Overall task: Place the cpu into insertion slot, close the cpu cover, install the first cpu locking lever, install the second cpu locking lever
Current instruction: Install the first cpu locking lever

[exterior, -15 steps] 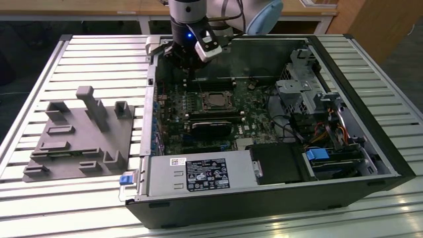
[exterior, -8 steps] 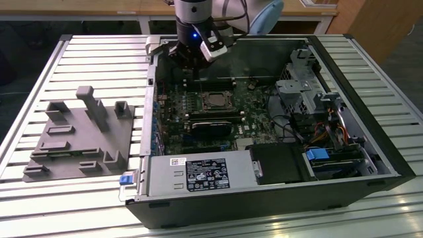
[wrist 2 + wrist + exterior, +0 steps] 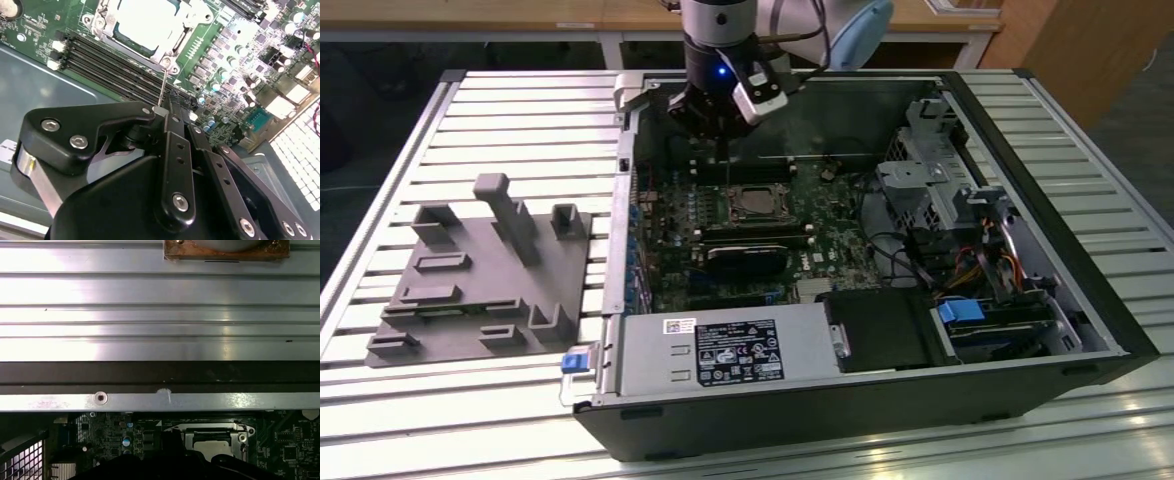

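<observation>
The gripper (image 3: 162, 112) has its fingers together, seemingly pinching the tip of the thin locking lever (image 3: 163, 85), though the rod is too fine to be sure of the hold. The lever meets a corner of the cpu cover (image 3: 145, 48), which lies flat over the seated cpu (image 3: 145, 17). A slip could let the lever spring free; a skewed push could bend it or rake the memory slots (image 3: 100, 65) beside the cover.

Glare is bleaching the table (image 3: 160, 290) in my first wrist view. It is whitening the cpu (image 3: 145, 20) in the second wrist view.
</observation>
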Motion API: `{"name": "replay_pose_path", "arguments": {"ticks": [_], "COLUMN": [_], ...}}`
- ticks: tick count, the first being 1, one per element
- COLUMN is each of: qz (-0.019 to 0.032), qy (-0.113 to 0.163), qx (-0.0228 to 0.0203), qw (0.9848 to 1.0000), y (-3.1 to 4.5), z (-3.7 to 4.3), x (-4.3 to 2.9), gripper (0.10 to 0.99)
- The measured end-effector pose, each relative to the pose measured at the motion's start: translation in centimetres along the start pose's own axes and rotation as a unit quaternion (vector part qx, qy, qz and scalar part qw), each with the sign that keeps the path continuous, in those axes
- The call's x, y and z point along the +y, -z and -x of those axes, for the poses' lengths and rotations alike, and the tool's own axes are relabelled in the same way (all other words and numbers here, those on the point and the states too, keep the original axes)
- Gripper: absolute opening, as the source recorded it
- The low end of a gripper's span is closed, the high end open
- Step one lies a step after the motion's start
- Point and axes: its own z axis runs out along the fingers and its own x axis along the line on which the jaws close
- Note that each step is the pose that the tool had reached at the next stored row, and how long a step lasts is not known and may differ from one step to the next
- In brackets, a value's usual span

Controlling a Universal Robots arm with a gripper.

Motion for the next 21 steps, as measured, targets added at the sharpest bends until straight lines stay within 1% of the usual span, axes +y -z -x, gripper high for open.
{"name": "replay_pose_path", "arguments": {"ticks": [13, 19, 20, 21], "qz": [0.0000, 0.0000, 0.0000, 0.0000], "qy": [0.000, 0.000, 0.000, 0.000], "qx": [0.0002, 0.0002, 0.0002, 0.0002], "qw": [1.0000, 1.0000, 1.0000, 1.0000], "y": [-0.06, -0.08, -0.08, -0.08], "z": [1.04, 1.10, 1.11, 1.11], "x": [0.03, 0.02, 0.02, 0.02], "gripper": [0.106, 0.106, 0.114, 0.169]}}
